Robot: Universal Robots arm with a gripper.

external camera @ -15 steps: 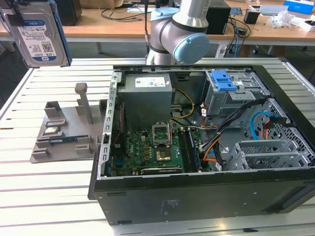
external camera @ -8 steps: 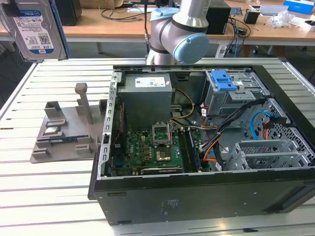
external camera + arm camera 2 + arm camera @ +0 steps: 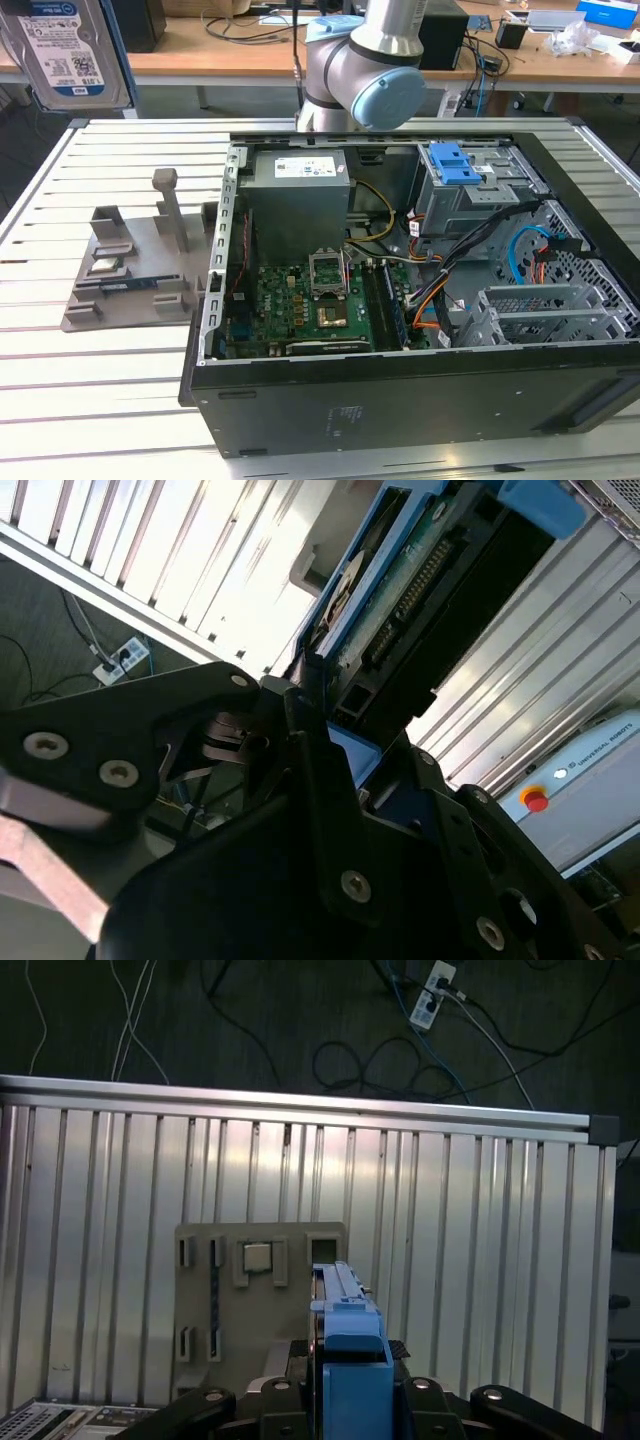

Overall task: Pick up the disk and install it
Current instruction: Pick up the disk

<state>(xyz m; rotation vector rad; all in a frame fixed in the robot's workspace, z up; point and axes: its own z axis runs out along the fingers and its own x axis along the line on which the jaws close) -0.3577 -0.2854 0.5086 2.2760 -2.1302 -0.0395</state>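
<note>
The disk [image 3: 62, 48], a silver drive with a white-and-blue label in a blue frame, hangs high at the exterior view's far left, well above the table. In the first wrist view its blue frame edge [image 3: 350, 1355] stands upright between the black fingers of my gripper [image 3: 350, 1405], which is shut on it. The second wrist view shows the disk's underside with its green circuit board [image 3: 400, 590] running away from the gripper [image 3: 335, 745].
An open computer case [image 3: 400, 400] lies on the slatted table [image 3: 80, 380], with a metal drive cage and blue latch [image 3: 455, 162] at its far right. A grey holder [image 3: 130, 275] with a small silver chip [image 3: 105, 265] sits beside the case.
</note>
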